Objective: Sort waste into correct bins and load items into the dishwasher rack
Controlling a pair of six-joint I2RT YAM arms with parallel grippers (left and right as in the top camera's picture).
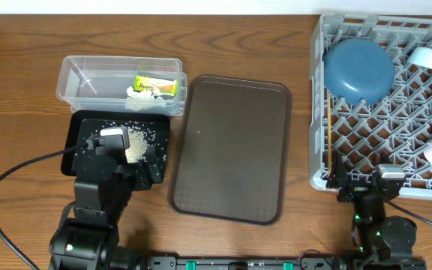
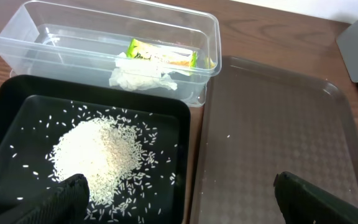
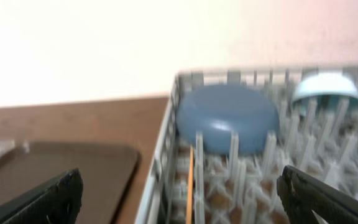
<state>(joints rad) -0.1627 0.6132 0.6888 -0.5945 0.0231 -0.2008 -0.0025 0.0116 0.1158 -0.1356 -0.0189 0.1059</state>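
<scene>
Rice heap (image 2: 104, 152), lying in black tray (image 2: 17, 106) on the table (image 1: 21, 60), directly ahead of left fingers (image 2: 67, 196), spread and empty; chopsticks (image 3: 191, 180), along rack (image 3: 166, 140) left wall, long axis running away from nearer right fingers (image 3: 55, 196), likewise spread, empty.

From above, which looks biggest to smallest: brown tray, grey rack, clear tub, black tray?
1. grey rack, even cut off by the frame.
2. brown tray.
3. clear tub and black tray look alike; the left arm covers part of the tray.
</scene>
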